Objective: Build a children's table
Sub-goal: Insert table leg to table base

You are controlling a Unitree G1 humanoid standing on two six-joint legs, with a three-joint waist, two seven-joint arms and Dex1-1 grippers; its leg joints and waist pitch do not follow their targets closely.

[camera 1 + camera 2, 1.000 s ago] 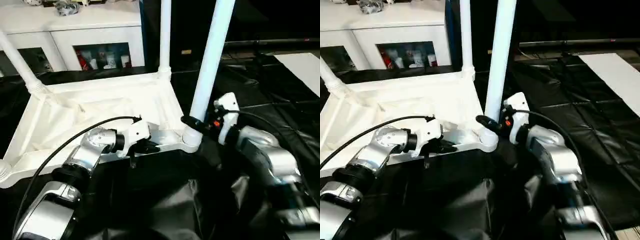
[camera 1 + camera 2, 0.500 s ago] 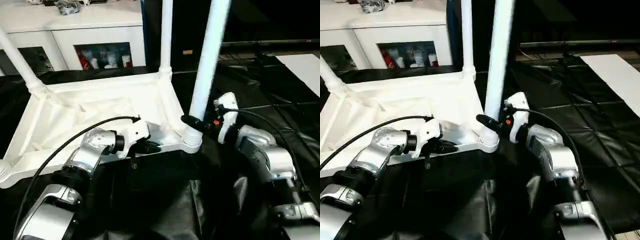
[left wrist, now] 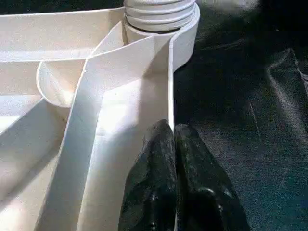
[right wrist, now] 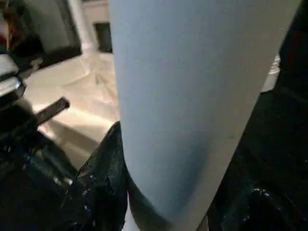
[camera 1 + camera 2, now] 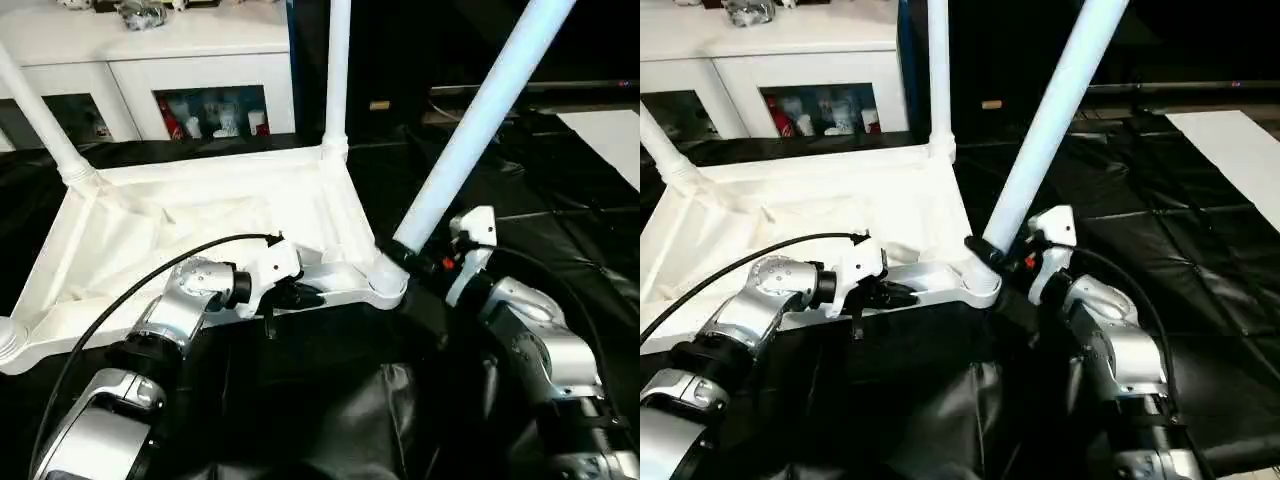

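Clearly, the leg (image 5: 470,130) clamped by the right tool (image 5: 408,252) was tilted toward the frame's upper right, off its corner socket (image 5: 385,285); the left tool (image 3: 172,149) was pinched on the tabletop (image 5: 150,240) rim.

We see the left silver forearm reaching forward, its left gripper (image 3: 172,144) with two black fingers (image 3: 151,168) pressed together, tips level. The right silver forearm angles inward, bent at the wrist; the right gripper (image 5: 403,255) seems clamped, though one black finger (image 4: 103,163) alone shows clearly.
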